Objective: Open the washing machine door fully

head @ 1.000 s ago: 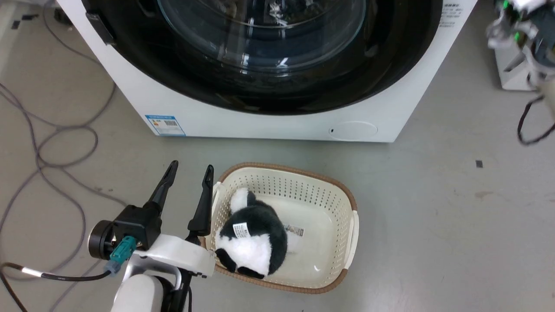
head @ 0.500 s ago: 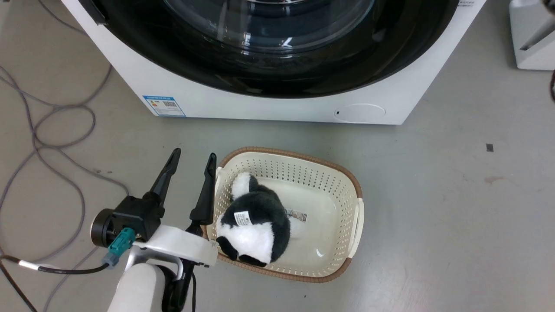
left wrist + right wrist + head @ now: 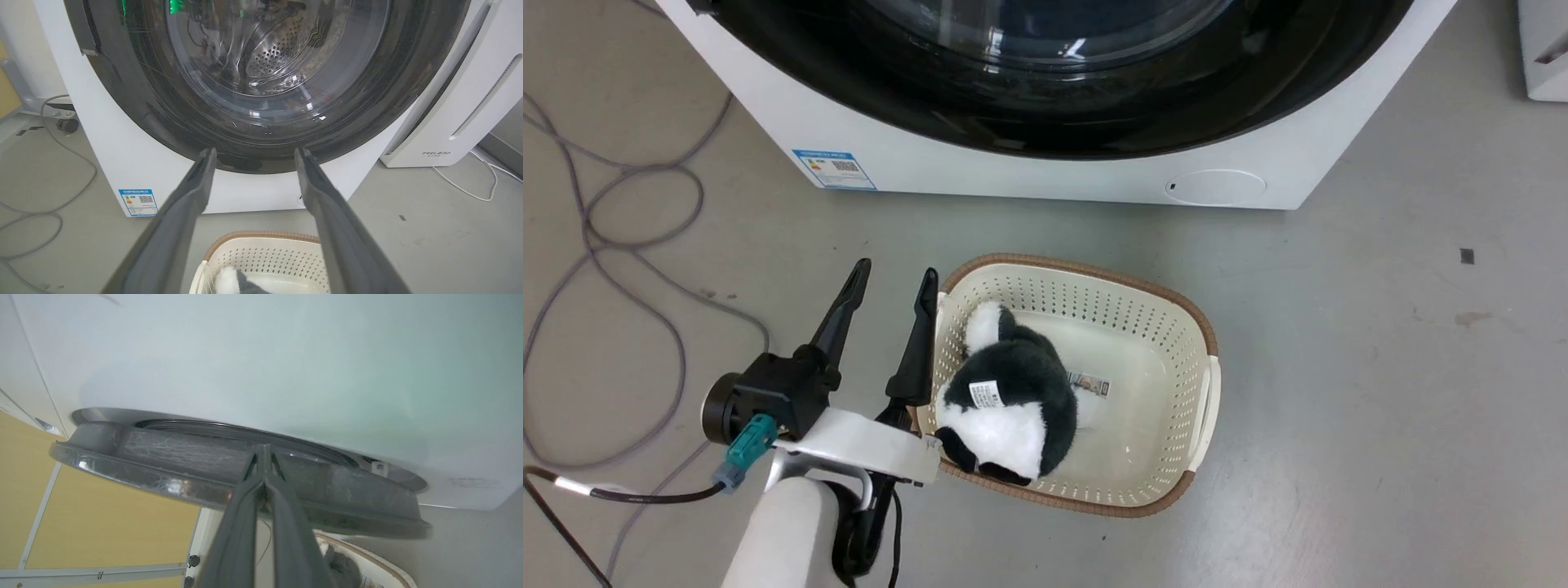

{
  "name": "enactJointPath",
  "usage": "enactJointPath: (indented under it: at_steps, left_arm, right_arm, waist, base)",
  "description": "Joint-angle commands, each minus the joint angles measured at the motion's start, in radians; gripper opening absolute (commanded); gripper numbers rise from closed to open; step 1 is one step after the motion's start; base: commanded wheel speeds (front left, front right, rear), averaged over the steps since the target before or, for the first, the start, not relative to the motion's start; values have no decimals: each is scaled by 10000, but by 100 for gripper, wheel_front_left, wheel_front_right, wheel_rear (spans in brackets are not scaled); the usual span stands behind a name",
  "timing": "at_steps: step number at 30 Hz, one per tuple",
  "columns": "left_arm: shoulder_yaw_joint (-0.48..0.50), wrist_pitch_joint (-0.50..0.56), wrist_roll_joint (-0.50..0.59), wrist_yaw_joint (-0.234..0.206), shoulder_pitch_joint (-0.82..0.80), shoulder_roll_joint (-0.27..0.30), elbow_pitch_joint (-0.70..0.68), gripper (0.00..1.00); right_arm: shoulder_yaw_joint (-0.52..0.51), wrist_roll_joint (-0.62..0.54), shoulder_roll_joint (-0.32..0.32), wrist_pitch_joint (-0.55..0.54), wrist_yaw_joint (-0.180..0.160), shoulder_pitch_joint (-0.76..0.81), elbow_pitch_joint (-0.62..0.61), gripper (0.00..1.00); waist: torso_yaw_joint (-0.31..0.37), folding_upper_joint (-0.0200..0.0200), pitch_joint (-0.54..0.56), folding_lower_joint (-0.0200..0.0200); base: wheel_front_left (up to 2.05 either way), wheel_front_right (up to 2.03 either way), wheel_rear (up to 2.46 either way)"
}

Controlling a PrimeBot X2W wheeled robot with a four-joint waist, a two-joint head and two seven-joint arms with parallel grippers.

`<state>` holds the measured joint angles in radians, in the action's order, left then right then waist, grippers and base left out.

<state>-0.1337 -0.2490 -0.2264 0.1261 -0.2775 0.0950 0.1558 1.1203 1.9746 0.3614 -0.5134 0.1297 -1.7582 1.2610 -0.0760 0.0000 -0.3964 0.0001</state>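
Note:
The white washing machine [image 3: 980, 167] stands at the top of the head view, its glossy black round door [image 3: 1045, 122] with the glass bowl facing me. In the right wrist view the door's dark grey inner rim [image 3: 163, 449] stands a little off the white front [image 3: 286, 355], so the door is slightly ajar. My right gripper [image 3: 263, 447] is shut, its tips against that grey rim. My left gripper [image 3: 892, 275] hangs open low over the floor beside the basket, and in its own view [image 3: 254, 152] it points at the door's lower edge [image 3: 261, 159] from a distance.
A cream basket [image 3: 1054, 261] with a black-and-white plush panda [image 3: 1013, 392] sits on the floor before the washer, below and ahead of my left gripper's right finger. Grey cables [image 3: 629, 237] loop on the floor at the left. A white FEELBIRD appliance [image 3: 470, 102] stands right of the washer.
The head camera has moved, so washer and basket sit higher and further right in the picture. The blurred right arm at the upper right has passed beyond the frame. The left gripper stays open.

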Motion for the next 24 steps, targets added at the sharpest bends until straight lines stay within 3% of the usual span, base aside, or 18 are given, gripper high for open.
enactJointPath:
  at_steps: [1,13,24]
  left_arm:
    - [-35,-128,-87,46,-202,16,48,100]
    - [-33,-128,-78,46,-72,-25,88,100]
    - [-82,-128,-78,46,202,-75,260,100]
  right_arm:
    - [298,425,-70,-433,10,-458,207,0]
    - [550,353,-18,-1734,10,395,-922,0]
    - [561,706,504,-2254,10,1522,-2184,0]
  waist:
    - [-17,0,-22,-1]
    - [41,0,231,-1]
    - [58,0,784,-1]
  base:
    - [0,0,0]
    - [0,0,0]
    - [0,0,0]
